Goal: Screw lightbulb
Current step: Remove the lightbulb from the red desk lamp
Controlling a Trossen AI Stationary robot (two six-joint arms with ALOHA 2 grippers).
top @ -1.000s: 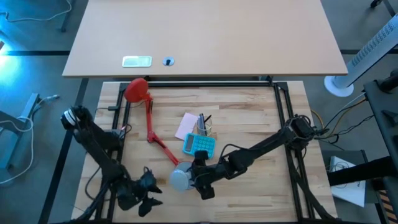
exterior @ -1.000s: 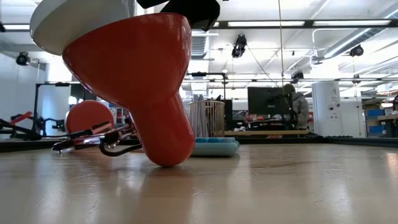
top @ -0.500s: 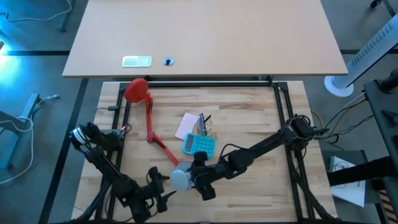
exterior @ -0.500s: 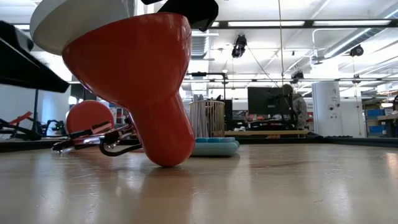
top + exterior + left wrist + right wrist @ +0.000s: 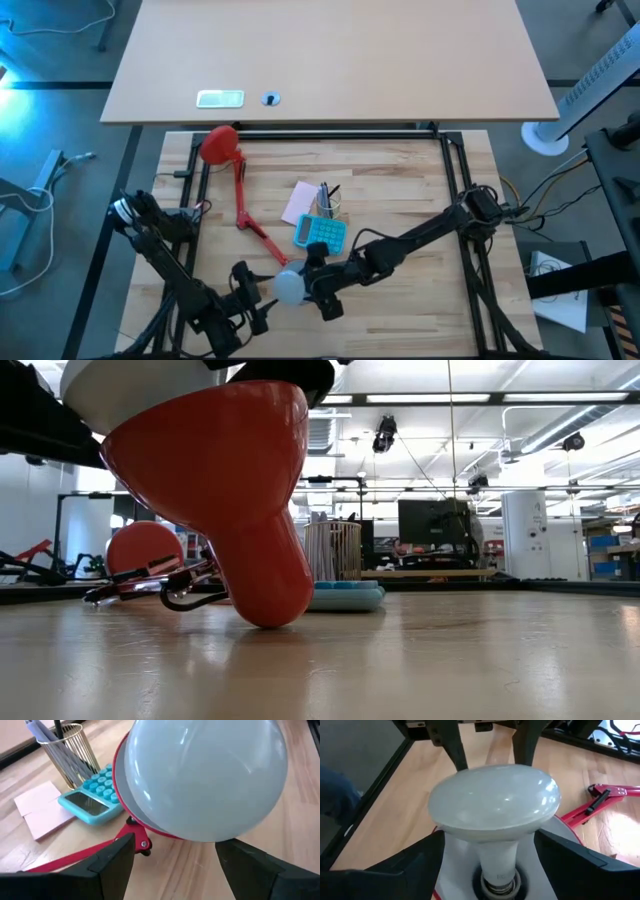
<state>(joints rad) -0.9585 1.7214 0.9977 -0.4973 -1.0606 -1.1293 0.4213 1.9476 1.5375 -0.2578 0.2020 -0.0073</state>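
Both sets of jaws stand open around the job: the right gripper [image 5: 487,847] straddles the lightbulb [image 5: 495,812] without visibly touching its head, and the left gripper [image 5: 175,852] is spread just beside the red lamp shade [image 5: 215,460], fingers on either side. The bulb stands upright with its grey screw base in the shade's socket, near the table's front edge. To do this well, I judge the left should steady the shade first; then the right closes on the dome and turns without tilting
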